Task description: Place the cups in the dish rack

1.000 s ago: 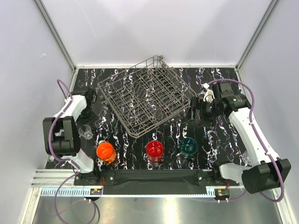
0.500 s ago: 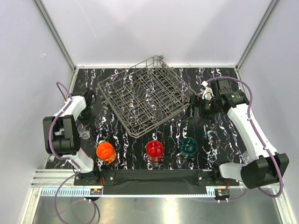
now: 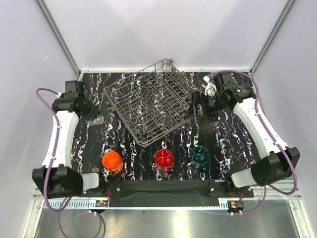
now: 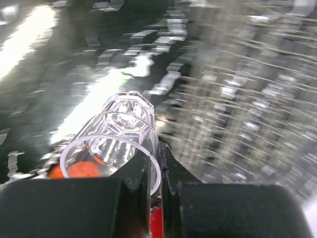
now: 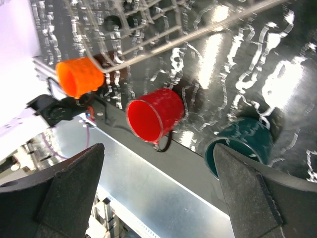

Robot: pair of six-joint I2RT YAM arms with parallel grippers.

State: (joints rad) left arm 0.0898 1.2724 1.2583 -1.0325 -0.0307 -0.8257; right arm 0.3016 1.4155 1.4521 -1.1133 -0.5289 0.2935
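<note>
The left arm has swung out from its folded pose at the table's 8 o'clock edge. The left gripper (image 3: 93, 115) now sits at about 9 o'clock of the dish rack (image 3: 153, 101), nearer the rack's left corner than a second ago. It has brought the clear cup (image 4: 116, 134) with it from its spot further toward 7 o'clock. In the left wrist view its jaws are pinched together on the wall of that cup, just below the rim. The cup lies on its side with its mouth facing the camera, and the rack wires are a blur at 2 o'clock. I judge that this first cup is picked and on its way, but it has not yet been carried over the rack or turned for a slot.

The right gripper (image 3: 197, 106) has crept from 4 o'clock of the rack up to 3 o'clock and is now close against the wire edge. In its wrist view the jaws stand wide apart with nothing between them.

The orange cup (image 3: 112, 160), red cup (image 3: 164, 158) and green cup (image 3: 200, 154) remain untouched in a row on the table (image 3: 233, 144), at 7, 6 and 5 o'clock of the rack. No cup shows inside the rack, so nearly all the loading remains. The open right arm is probably coming to take the clear cup from the left gripper.
</note>
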